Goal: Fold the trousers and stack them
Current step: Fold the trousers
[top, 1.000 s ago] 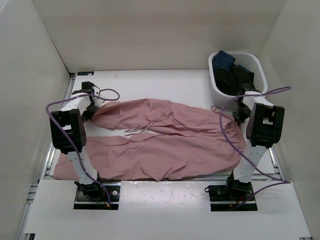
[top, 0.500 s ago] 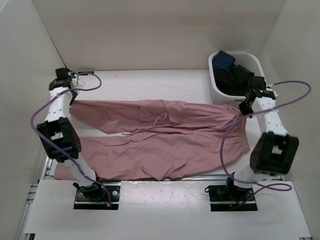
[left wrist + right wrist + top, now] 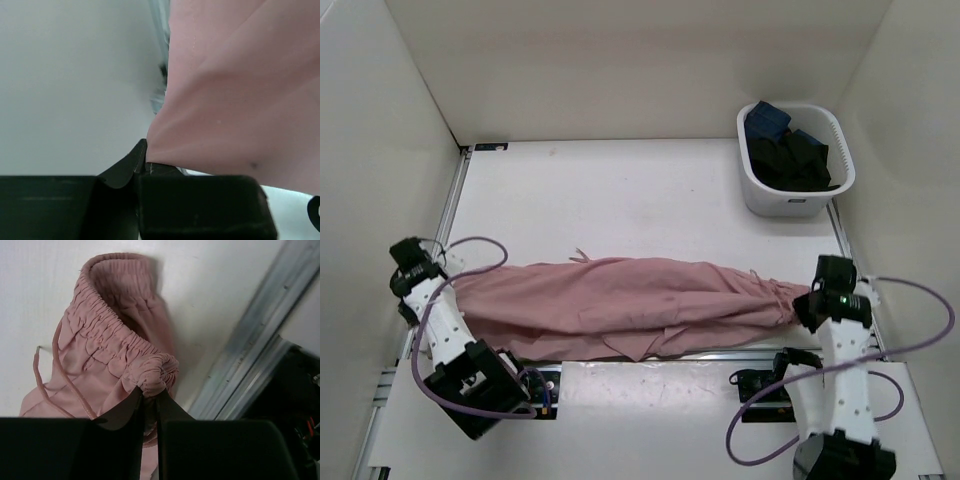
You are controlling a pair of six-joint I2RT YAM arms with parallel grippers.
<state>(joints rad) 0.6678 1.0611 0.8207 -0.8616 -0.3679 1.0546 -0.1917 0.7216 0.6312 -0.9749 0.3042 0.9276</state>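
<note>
**Far edge pulled over near edge: slip/snag risk**

Trousers [image 3: 620,300] now lie as a narrow band strung between both arms. Left fingers [image 3: 122,170] are clamped on the leg hem. The right fingers [image 3: 125,410] pinch the waistband by a thin bite and may slip. Cloth beside them reaches the rail [image 3: 250,355] and may snag.

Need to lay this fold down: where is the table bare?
Bare: the wide table stretch between the trousers and the back wall, left of the basket. Crowded: the near edge, where the left gripper and right gripper pinch the trousers' ends.
</note>
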